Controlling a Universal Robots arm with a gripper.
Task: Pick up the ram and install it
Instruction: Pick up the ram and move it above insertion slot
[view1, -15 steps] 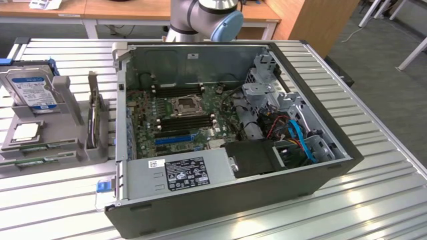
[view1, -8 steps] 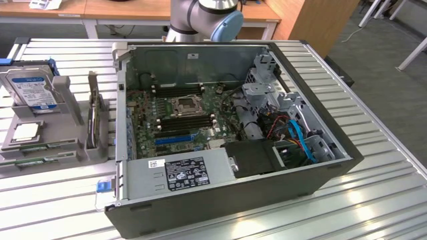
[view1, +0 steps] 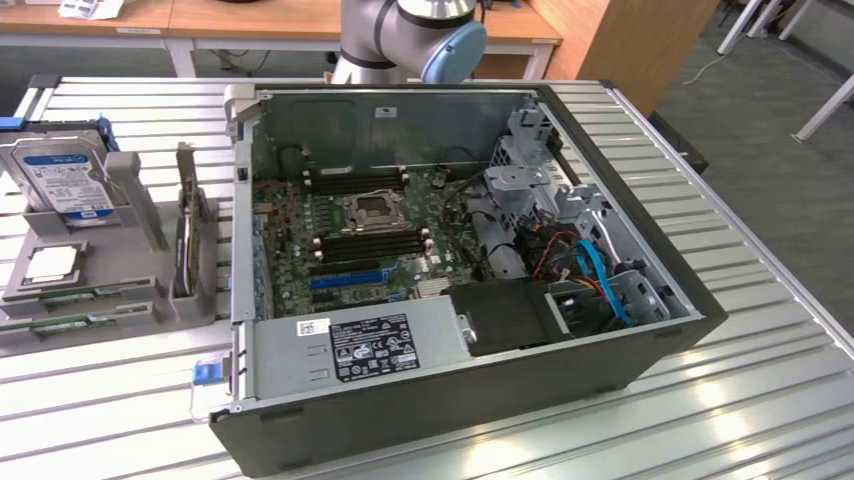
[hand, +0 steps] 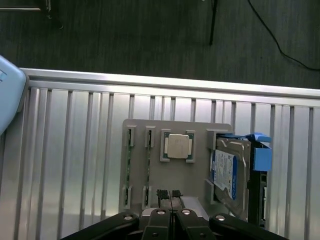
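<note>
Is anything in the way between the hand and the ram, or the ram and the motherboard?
Nothing visible. The shut hand hovers over the gray holder where the ram lies uncovered; the case is open, its motherboard slots exposed.

An open computer case (view1: 467, 420) lies on a slatted table (view1: 747, 400), beside a holder (view1: 134, 262) carrying a hard drive (view1: 60, 180).

The table (hand: 75, 150) is ribbed shiny metal, the tray (hand: 195, 180) matt grey plastic, the hard drive (hand: 227, 172) smooth metal.
</note>
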